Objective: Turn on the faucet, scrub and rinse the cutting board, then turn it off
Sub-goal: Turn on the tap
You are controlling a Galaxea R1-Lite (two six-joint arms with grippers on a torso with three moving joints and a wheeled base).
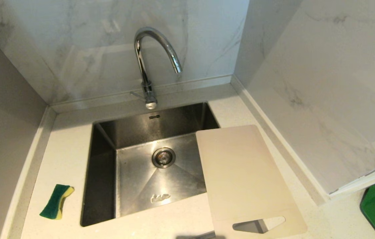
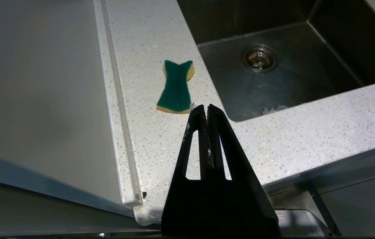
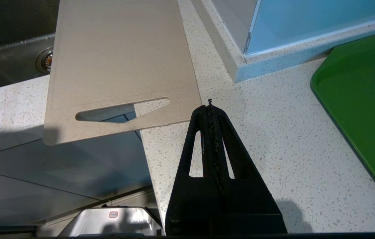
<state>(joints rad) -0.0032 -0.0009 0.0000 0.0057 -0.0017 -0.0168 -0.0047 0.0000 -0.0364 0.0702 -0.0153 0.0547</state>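
Faucet (image 1: 151, 63) dry, nothing started; cutting board (image 1: 243, 176) overlaps the sink (image 1: 102, 172) beside it; both grippers' jaws closed, empty.

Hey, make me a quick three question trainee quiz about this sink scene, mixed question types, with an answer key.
1. True or false: water runs from the faucet.
2. The sponge lies: A) in the sink B) on the counter to its left C) on the cutting board.
3. Fill in: the left gripper and right gripper are both ____.

Key: 1 false; 2 B; 3 shut.
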